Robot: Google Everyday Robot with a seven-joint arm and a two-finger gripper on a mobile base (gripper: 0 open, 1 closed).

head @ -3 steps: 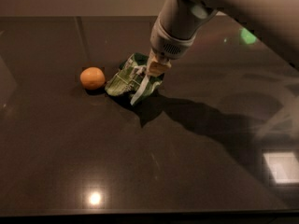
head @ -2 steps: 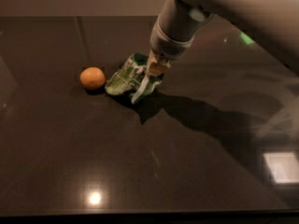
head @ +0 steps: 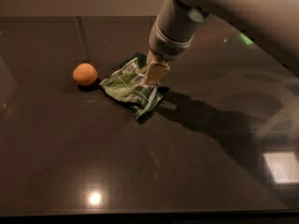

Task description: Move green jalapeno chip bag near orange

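Note:
The green jalapeno chip bag is a crumpled green foil bag with white stripes, lying on the dark table. The orange sits just left of it, a small gap from the bag's left edge. My gripper comes down from the upper right on the white arm. It is opening over the bag's upper right edge. The bag's lower part rests spread on the table.
The dark glossy table shows bright light reflections at the front left and at the right. The arm's shadow lies to the right of the bag. The table's far edge meets a pale wall.
The bag has come lower and lies more spread out on the table, still beside the orange. The gripper has opened.

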